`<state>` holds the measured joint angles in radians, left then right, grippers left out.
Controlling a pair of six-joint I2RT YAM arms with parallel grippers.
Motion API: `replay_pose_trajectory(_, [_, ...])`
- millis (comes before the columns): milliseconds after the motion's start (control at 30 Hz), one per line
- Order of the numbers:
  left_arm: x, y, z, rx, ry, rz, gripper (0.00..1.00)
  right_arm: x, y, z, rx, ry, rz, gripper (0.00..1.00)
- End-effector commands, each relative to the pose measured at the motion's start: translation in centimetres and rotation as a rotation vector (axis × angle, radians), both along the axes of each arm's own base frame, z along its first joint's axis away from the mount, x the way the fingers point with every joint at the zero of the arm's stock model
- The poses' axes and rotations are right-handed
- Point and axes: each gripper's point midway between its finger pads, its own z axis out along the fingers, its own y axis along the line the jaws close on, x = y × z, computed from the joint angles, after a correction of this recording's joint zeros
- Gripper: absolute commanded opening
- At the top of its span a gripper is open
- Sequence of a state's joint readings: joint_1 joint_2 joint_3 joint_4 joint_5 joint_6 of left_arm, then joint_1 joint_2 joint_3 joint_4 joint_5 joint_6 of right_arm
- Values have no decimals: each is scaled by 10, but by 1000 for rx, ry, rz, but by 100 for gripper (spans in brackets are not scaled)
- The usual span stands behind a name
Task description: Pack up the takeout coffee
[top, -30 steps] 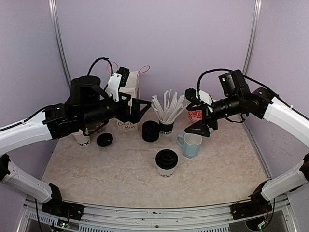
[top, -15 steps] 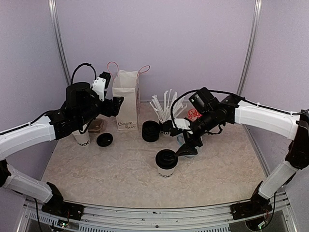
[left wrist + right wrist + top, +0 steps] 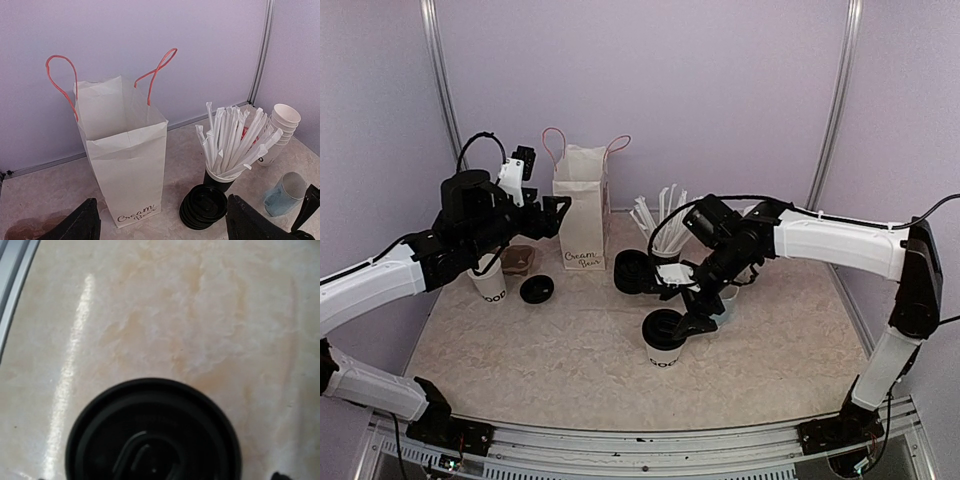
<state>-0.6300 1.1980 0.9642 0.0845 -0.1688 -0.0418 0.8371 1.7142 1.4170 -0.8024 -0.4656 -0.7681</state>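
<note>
– Since a second ago the right arm [image 3: 830,240] has swung in from the back right and dropped. The right gripper [image 3: 692,318] now hangs just over the lidded cup [image 3: 665,345] near the middle of the table [image 3: 520,350]. The left arm [image 3: 380,285] has pulled back too. The left gripper [image 3: 555,212] was across the front of the paper bag [image 3: 582,215], and now it sits off to the bag's left.

– Is either one holding anything?

– No. From the left wrist, its fingers [image 3: 80,225] stand wide apart with the bag, table and other things on it beyond them. The right one's jaws are spread as well, above the black lid [image 3: 152,435], and I see no contact with it.

– And the coffee?

– The lidded cup stands upright under the right gripper. The second cup [image 3: 492,288] is at the far left, below the left arm, which hides its top. A loose lid [image 3: 537,289] lies on the table just beside it.

– Around the bag?

– It's upright and open, red handles up. To its right there's a stack of lids [image 3: 632,270], then a cup of wrapped straws [image 3: 232,145]. Beyond those are a light-blue mug [image 3: 285,192] and stacked white cups [image 3: 282,125].
</note>
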Motion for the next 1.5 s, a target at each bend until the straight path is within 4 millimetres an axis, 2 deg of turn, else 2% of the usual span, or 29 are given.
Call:
replay_pose_trajectory(0, [-2, -1, 10, -21, -12, -17, 85, -10, 5, -4, -26, 32, 35, 87])
replay_pose_trajectory(133, [-4, 0, 13, -24, -17, -15, 85, -13, 7, -13, -55, 56, 40, 84])
replay_pose_trajectory(400, [-3, 1, 11, -19, -15, -10, 85, -14, 10, -20, -78, 70, 33, 69])
replay_pose_trajectory(600, [-1, 4, 12, -22, -14, -6, 85, -16, 8, -13, -76, 67, 17, 56])
replay_pose_trajectory(733, [1, 7, 12, -27, -11, -1, 85, -21, -1, 0, -68, 56, -6, 50])
replay_pose_trajectory(967, [9, 17, 10, -42, -1, 16, 85, -34, -29, 11, -47, 33, -37, 47])
replay_pose_trajectory(1033, [12, 20, 9, -40, 3, 25, 85, -34, -36, 11, -45, 26, -50, 49])
replay_pose_trajectory(1133, [15, 23, 7, -39, 8, 30, 84, -31, -39, 11, -33, -1, -66, 63])
replay_pose_trajectory(1333, [20, 29, 6, -54, 18, 38, 84, -20, -19, 12, -18, 15, -66, 79])
replay_pose_trajectory(1467, [20, 30, 6, -53, 16, 41, 84, -12, -3, 4, -32, 19, -55, 79])
